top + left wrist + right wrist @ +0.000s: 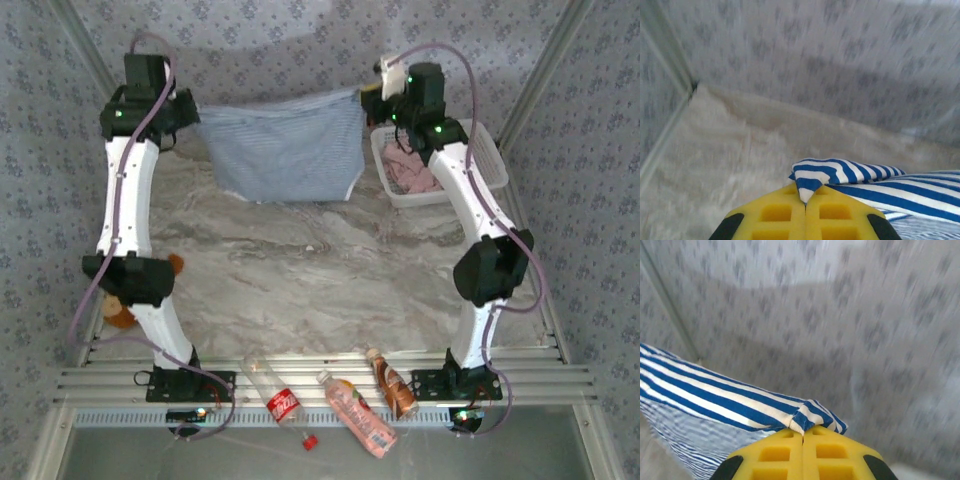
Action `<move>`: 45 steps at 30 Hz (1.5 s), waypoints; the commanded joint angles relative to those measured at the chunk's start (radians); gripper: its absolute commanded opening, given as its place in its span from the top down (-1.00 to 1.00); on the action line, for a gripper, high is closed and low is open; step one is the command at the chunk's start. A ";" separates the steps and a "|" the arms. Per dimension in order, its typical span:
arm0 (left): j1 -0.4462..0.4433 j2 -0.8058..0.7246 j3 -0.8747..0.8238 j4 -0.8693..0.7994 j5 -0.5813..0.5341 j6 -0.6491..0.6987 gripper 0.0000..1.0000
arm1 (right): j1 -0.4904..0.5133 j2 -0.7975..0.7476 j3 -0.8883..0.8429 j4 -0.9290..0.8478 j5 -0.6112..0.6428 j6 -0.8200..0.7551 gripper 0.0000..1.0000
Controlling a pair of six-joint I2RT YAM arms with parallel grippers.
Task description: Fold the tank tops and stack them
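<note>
Top external view: striped tank top (285, 150) stretched wide between the two arms at the far end of the counter (300, 270). It is lifted by its upper corners, the top edge sagging a little in the middle and the body hanging below. Cannot tell whether the lower edge touches the counter.

Left claw (190, 112) at the cloth's left corner, right claw (372, 95) at its right corner. Both arms reach far forward.

Left wrist view: yellow fingers (775, 212) pressed together with a folded point of the navy-and-white cloth pinched in the seam between them. The rest of the fabric trails off to the right. Background blurred.

Right wrist view: yellow fingers (775, 455) likewise pressed together, nipping a hemmed corner of the same striped cloth. The fabric runs away to the left and down. Patterned wall (865, 315) behind, blurred.

Pink tank top (412, 172) lies crumpled inside the white lattice basket (495, 150) at far right of the counter, just beside the right arm.

Brown plush toy (120, 312) sits at the left counter edge, partly behind the left arm.

Three bottles lie on the near rail between the arm bases: a clear one with a red label (275, 395), a pink one (357, 415) and a brown one (392, 382).
</note>
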 commanded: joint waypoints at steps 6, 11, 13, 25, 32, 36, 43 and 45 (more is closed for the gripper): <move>0.010 0.148 0.442 -0.022 -0.036 0.104 1.00 | -0.013 0.040 0.221 0.107 -0.016 -0.105 1.00; -0.054 0.092 0.322 -0.180 -0.094 0.175 1.00 | 0.003 -0.197 -0.167 0.124 -0.010 -0.145 1.00; -0.072 -0.032 0.043 -0.121 -0.122 0.166 1.00 | 0.006 -0.304 -0.352 0.108 -0.010 -0.129 1.00; -0.063 -0.739 -1.431 0.234 -0.061 -0.087 1.00 | 0.137 -0.626 -1.185 -0.155 0.006 0.108 1.00; -0.084 -0.790 -1.729 0.174 0.037 -0.273 0.99 | 0.247 -0.592 -1.347 -0.274 -0.001 0.203 1.00; -0.146 -0.831 -1.771 0.093 0.034 -0.370 0.95 | 0.269 -0.619 -1.366 -0.343 0.011 0.235 1.00; -0.234 -0.818 -1.770 0.000 0.071 -0.486 0.83 | 0.275 -0.654 -1.388 -0.419 0.024 0.263 1.00; -0.243 -0.818 -1.760 -0.022 0.084 -0.486 0.75 | 0.276 -0.656 -1.374 -0.443 0.026 0.266 0.98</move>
